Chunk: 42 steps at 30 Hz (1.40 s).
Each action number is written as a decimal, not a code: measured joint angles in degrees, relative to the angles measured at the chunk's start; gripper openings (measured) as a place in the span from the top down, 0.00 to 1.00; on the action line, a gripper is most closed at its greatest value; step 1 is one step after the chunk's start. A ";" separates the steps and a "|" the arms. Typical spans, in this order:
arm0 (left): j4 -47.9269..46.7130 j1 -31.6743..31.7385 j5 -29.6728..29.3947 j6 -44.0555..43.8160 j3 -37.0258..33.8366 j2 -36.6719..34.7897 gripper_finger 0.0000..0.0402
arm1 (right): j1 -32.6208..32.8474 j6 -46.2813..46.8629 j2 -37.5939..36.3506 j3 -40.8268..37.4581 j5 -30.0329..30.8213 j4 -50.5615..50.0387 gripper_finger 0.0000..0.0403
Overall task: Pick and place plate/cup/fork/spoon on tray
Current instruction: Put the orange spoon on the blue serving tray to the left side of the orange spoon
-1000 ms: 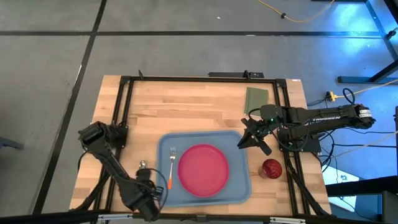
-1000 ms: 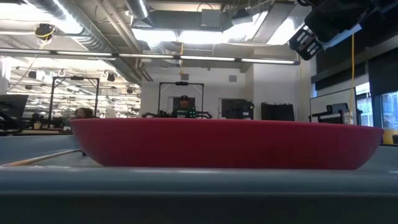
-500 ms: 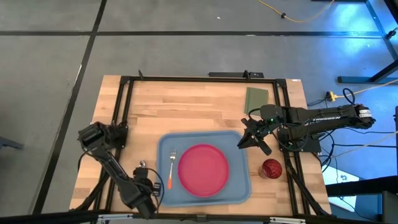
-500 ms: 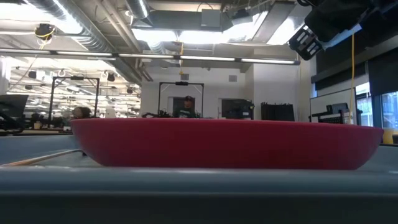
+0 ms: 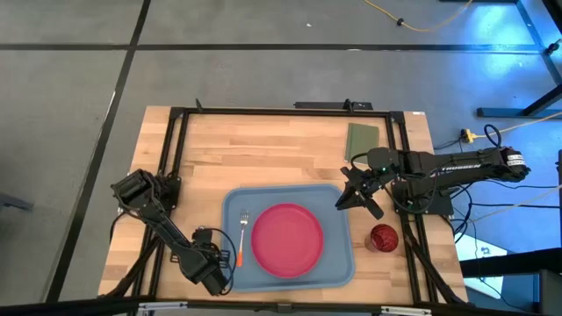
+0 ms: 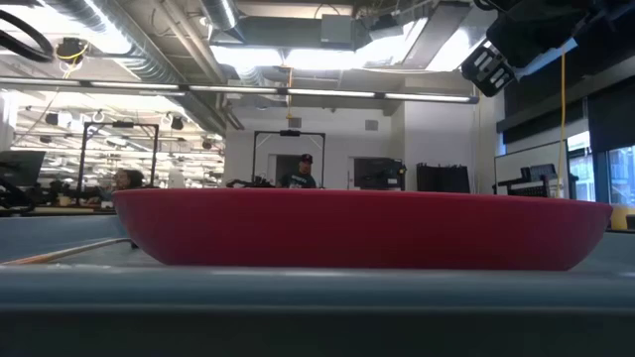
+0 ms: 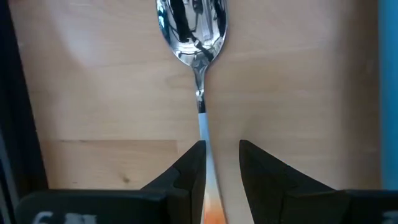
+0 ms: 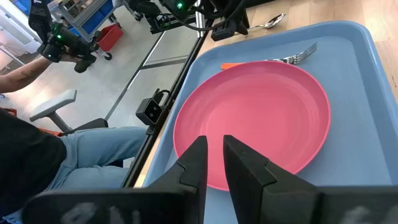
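Beside the tray's [image 5: 342, 263] left rim, your left tool [image 7: 216, 163] sat low over the desk [image 5: 281, 158], fingers slightly apart astride the spoon's [image 7: 194, 37] handle, not visibly clamped. Fork [image 5: 242, 230] and plate [image 5: 287, 239] lay on the tray. Your right tool [image 5: 347, 198], nearly closed and empty, hovered near the cup [image 5: 383, 237].

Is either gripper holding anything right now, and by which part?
The left gripper straddles the spoon at its handle near the orange tip, the spoon flat on the table; a firm clamp cannot be told. The right gripper holds nothing.
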 joint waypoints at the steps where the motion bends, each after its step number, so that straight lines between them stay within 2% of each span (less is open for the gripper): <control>1: 0.21 0.22 0.12 0.31 -0.30 -0.02 0.78 | 0.00 0.00 0.00 0.00 0.00 0.00 0.86; 11: 1.11 1.92 1.70 4.44 -1.86 -0.20 0.78 | 0.00 0.00 0.00 0.00 0.00 -0.07 0.86; 16: 1.29 1.78 1.52 4.52 -1.45 -0.11 0.78 | 0.00 0.00 0.00 0.00 0.00 -0.10 0.86; 22: -0.68 1.81 -1.59 4.37 -0.31 -2.18 0.78 | 0.00 -1.51 0.00 0.00 0.00 -0.15 0.86; 34: -4.59 1.80 -0.57 4.44 0.32 -2.25 0.78 | 0.00 -1.37 0.02 0.00 0.00 -0.57 0.86; 42: -2.03 1.38 -0.63 3.95 -2.03 -2.25 0.78 | 0.00 -1.35 0.02 0.00 0.00 -0.59 0.86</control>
